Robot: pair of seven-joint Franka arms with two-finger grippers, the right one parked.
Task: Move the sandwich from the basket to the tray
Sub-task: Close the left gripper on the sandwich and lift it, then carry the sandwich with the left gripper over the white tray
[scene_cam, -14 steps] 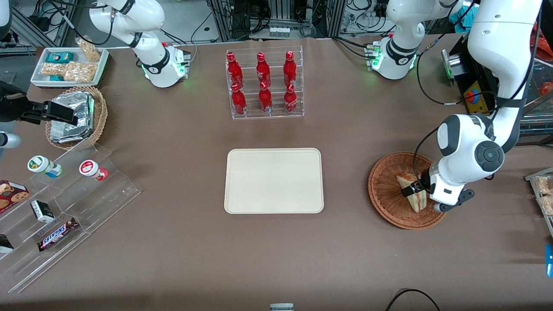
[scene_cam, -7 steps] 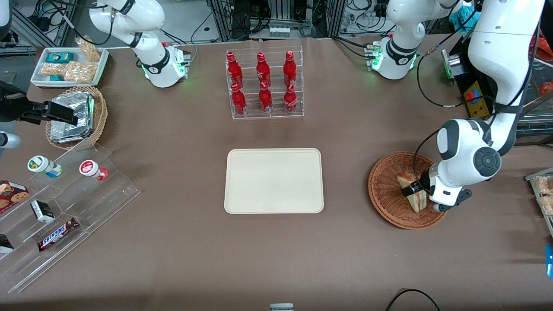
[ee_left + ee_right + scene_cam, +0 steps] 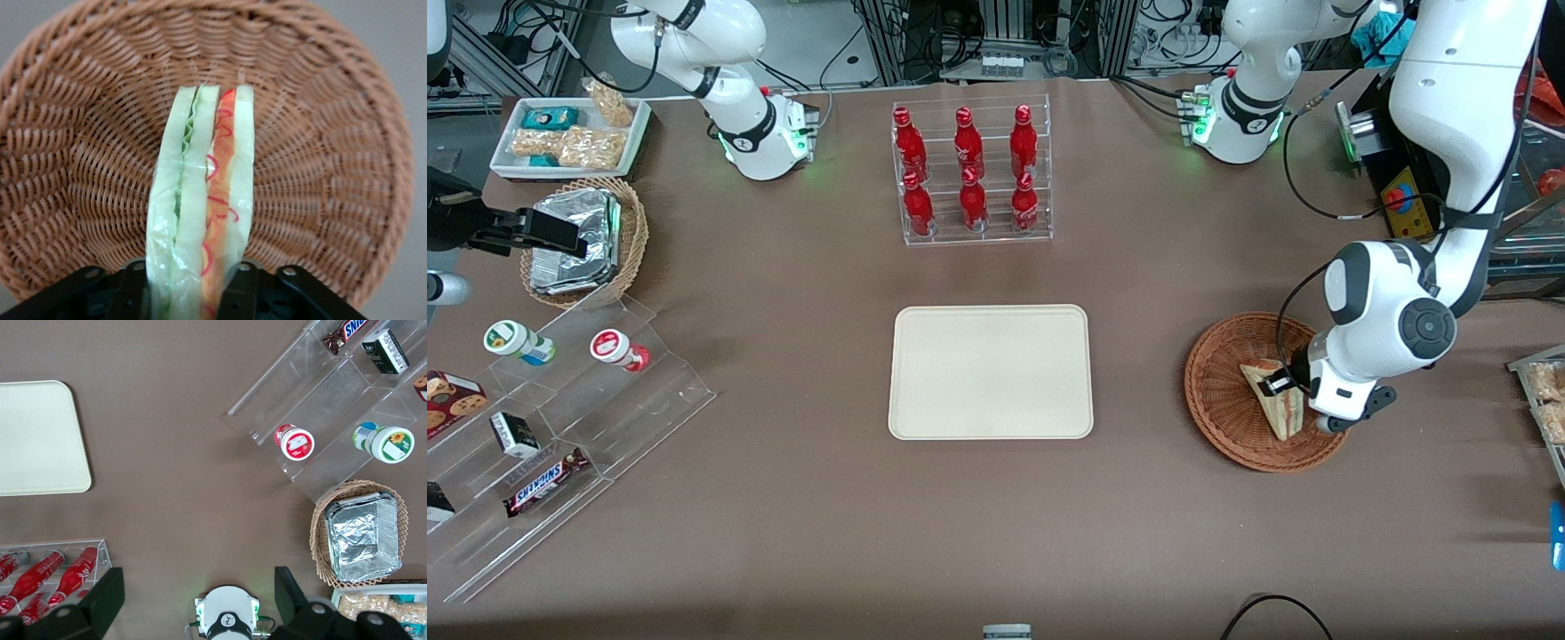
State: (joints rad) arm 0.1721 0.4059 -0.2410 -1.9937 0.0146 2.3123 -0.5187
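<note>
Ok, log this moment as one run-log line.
phase: grasp | gripper: in basket, shut on sandwich | sandwich: on edge, not clearly lifted | tray: bare | next: probably lift, carry to tray

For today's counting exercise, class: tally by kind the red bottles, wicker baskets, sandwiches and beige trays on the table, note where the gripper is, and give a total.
Red bottles: 6
Wicker baskets: 2, the basket and the foil basket
Sandwich: 1, in the basket, with the gripper shut on it
Tray: 1
Total: 10
</note>
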